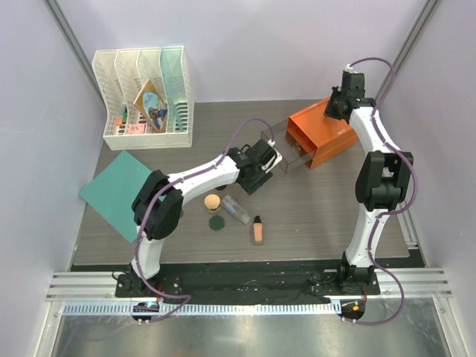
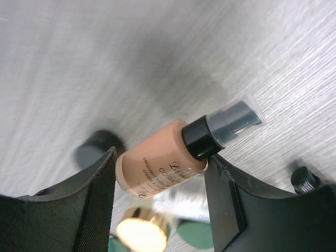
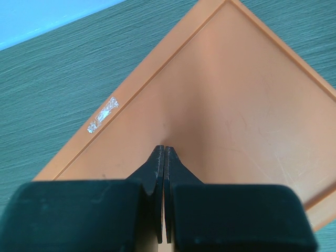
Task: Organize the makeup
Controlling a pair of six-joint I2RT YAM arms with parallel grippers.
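Our left gripper [image 2: 160,181] clamps the bottle [image 2: 157,165], its long axis crosswise between the fingers [image 2: 97,194], cap [image 2: 202,137] poking out. The open drawer [image 1: 288,151] sits just to its right. The right gripper [image 3: 164,157], closed, rests on the box [image 1: 321,132].

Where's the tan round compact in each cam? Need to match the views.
Top external: tan round compact left of centre, just left of the clear tube.
Left wrist: compact blurred at the bottom edge, below the peach bottle.
Right wrist: not in it.
Shared landmark: dark-green disc next to it, in top external and left wrist.
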